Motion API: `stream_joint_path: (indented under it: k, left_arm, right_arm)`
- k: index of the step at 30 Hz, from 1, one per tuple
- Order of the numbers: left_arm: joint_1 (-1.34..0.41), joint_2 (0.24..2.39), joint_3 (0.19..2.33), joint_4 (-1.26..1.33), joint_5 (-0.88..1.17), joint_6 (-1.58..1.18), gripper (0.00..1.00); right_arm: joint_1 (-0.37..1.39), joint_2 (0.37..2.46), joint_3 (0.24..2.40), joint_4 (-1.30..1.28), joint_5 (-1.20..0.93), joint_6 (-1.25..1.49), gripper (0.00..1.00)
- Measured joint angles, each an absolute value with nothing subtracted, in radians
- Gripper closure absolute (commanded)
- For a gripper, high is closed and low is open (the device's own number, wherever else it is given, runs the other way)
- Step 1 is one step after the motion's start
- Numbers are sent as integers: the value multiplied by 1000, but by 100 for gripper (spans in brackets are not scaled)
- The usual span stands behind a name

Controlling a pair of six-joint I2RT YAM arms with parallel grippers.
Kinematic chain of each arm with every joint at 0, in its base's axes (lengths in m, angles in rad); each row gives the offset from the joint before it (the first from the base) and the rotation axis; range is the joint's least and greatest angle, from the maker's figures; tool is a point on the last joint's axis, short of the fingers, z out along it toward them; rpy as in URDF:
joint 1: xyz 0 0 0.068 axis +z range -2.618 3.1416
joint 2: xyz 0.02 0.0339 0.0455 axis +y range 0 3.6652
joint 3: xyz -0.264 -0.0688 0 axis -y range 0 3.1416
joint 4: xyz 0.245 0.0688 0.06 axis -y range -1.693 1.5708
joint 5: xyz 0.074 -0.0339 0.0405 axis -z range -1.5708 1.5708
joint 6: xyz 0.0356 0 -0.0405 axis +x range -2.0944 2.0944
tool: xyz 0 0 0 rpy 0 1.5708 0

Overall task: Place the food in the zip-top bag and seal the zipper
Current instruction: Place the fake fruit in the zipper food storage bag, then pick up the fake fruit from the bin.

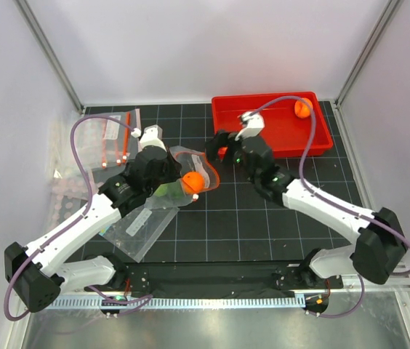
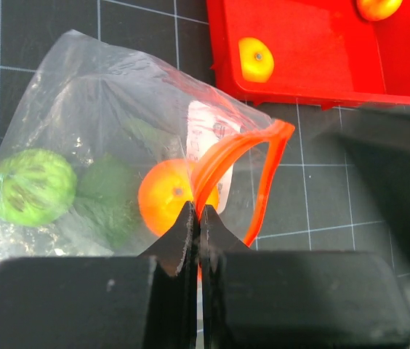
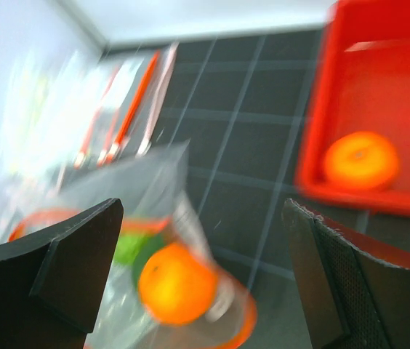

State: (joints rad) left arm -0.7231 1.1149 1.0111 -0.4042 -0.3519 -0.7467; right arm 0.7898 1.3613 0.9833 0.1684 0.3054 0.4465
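The clear zip-top bag (image 2: 110,94) lies left of centre with its red-orange zipper (image 2: 241,149) gaping open. Inside it are a bumpy light green fruit (image 2: 30,186), a dark green fruit (image 2: 107,195) and an orange fruit (image 2: 163,198). My left gripper (image 2: 197,212) is shut on the near side of the zipper; in the top view it (image 1: 178,165) sits at the bag mouth beside that orange fruit (image 1: 193,181). My right gripper (image 1: 218,147) is open and empty, just above and right of the mouth. Two orange fruits (image 2: 256,59) (image 2: 377,6) lie in the red tray (image 2: 321,51).
The red tray (image 1: 263,131) stands at the back right, with one orange fruit (image 1: 303,108) showing in its far corner. Spare clear pouches (image 1: 110,138) lie at the back left. The right wrist view is blurred; it shows the bagged orange fruit (image 3: 177,283).
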Motion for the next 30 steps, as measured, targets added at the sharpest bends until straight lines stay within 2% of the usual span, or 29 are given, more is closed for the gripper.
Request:
stream_joint_path:
  k: [5, 12, 22, 30]
  left_arm:
    - [-723, 1114, 1011, -409, -357, -747, 100]
    - [-722, 1111, 1002, -396, -350, -752, 100]
    - [-721, 1104, 975, -373, -342, -757, 100]
    - [-720, 1086, 966, -370, -348, -757, 99]
  right_arm:
    - [546, 1331, 1029, 146, 305, 476, 0]
    - [287, 1491, 1116, 131, 320, 543, 0]
    - [115, 1839, 1457, 58, 419, 510, 0]
    - [49, 2121, 1739, 2, 470, 414, 0]
